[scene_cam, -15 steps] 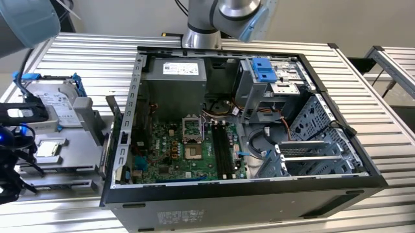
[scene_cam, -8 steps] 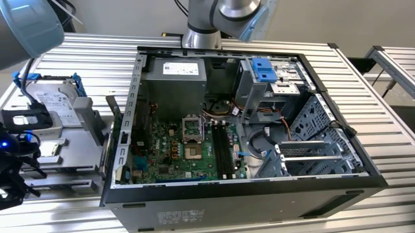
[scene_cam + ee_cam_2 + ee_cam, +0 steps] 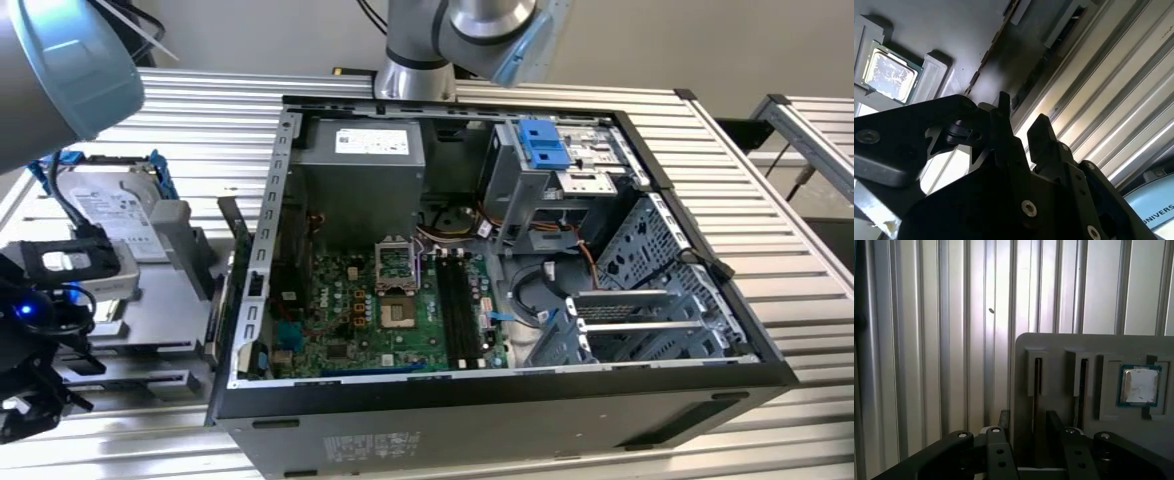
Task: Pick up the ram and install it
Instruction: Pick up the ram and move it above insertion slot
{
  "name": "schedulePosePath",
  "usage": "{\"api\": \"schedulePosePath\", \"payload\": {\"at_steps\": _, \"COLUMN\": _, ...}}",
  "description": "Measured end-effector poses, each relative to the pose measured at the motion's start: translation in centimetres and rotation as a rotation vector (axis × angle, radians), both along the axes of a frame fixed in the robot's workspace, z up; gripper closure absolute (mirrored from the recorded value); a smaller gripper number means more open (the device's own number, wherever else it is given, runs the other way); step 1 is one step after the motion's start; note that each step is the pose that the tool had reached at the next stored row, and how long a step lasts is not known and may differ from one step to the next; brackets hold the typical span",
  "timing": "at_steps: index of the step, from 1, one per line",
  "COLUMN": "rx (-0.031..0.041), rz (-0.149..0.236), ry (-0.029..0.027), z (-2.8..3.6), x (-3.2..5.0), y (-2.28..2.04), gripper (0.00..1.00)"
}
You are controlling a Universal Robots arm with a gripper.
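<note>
At the exterior view's near left, the black gripper [image 3: 1029, 415] hangs over a corner of a grey parts holder [image 3: 1054, 342], which sits on a ribbed metal table [image 3: 929, 340]. Its two fingers [image 3: 1054, 422] are spread apart with nothing between them. In the second wrist view, a thin dark stick with a brownish edge, which looks to be the ram [image 3: 990, 47], lies on its long edge in the holder. It is beside the fingers and apart from them, on the same side as a square silver processor chip [image 3: 1139, 385]. Farther back on the left rests a hard drive [image 3: 107, 210] in a blue frame. To the right stands the open computer case [image 3: 467, 420], its green motherboard [image 3: 347, 310] and black memory slots [image 3: 450, 300] exposed.
</note>
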State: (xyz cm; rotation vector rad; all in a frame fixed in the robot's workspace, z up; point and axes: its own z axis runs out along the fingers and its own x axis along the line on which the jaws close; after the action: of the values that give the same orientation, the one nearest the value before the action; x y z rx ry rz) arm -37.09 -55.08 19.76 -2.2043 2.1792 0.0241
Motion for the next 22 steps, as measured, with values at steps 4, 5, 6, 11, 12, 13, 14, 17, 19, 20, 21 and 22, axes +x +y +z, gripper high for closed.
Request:
{"api": "schedulePosePath", "payload": {"at_steps": 4, "rx": -0.0001, "rz": 0.0, "ry": 0.0001, "z": -0.53, "x": 0.01, "y": 0.01, "gripper": 0.0}}
{"api": "schedulePosePath", "payload": {"at_steps": 5, "rx": -0.0001, "rz": 0.0, "ry": 0.0001, "z": -0.61, "x": 0.01, "y": 0.0, "gripper": 0.0}}
{"api": "schedulePosePath", "payload": {"at_steps": 6, "rx": -0.0001, "rz": 0.0, "ry": 0.0001, "z": -0.61, "x": 0.01, "y": 0.01, "gripper": 0.0}}
{"api": "schedulePosePath", "payload": {"at_steps": 11, "rx": -0.0001, "rz": 0.0, "ry": -0.004, "z": -0.62, "x": 0.01, "y": 0.58, "gripper": 0.0}}
{"api": "schedulePosePath", "payload": {"at_steps": 12, "rx": 0.0, "rz": 0.0, "ry": -0.0044, "z": -0.63, "x": 0.01, "y": 0.69, "gripper": 0.0}}
{"api": "schedulePosePath", "payload": {"at_steps": 13, "rx": 0.0, "rz": 0.002, "ry": -0.0047, "z": -0.63, "x": 0.01, "y": 0.76, "gripper": 0.0}}
{"api": "schedulePosePath", "payload": {"at_steps": 14, "rx": -0.0001, "rz": 0.004, "ry": -0.0047, "z": -0.63, "x": 0.0, "y": 0.75, "gripper": 0.0}}
{"api": "schedulePosePath", "payload": {"at_steps": 17, "rx": 0.0, "rz": 0.004, "ry": -0.0046, "z": -0.63, "x": 0.01, "y": 0.75, "gripper": 0.0}}
{"api": "schedulePosePath", "payload": {"at_steps": 19, "rx": 0.0, "rz": 0.004, "ry": -0.0047, "z": -0.63, "x": 0.0, "y": 0.76, "gripper": 1.0}}
{"api": "schedulePosePath", "payload": {"at_steps": 20, "rx": 0.0, "rz": 0.004, "ry": -0.0046, "z": -0.63, "x": 0.0, "y": 0.76, "gripper": 1.0}}
{"api": "schedulePosePath", "payload": {"at_steps": 21, "rx": 0.0, "rz": 0.004, "ry": -0.0046, "z": -0.63, "x": 0.0, "y": 0.76, "gripper": 1.0}}
{"api": "schedulePosePath", "payload": {"at_steps": 22, "rx": 0.0, "rz": 0.004, "ry": -0.0046, "z": -0.63, "x": 0.0, "y": 0.76, "gripper": 1.0}}
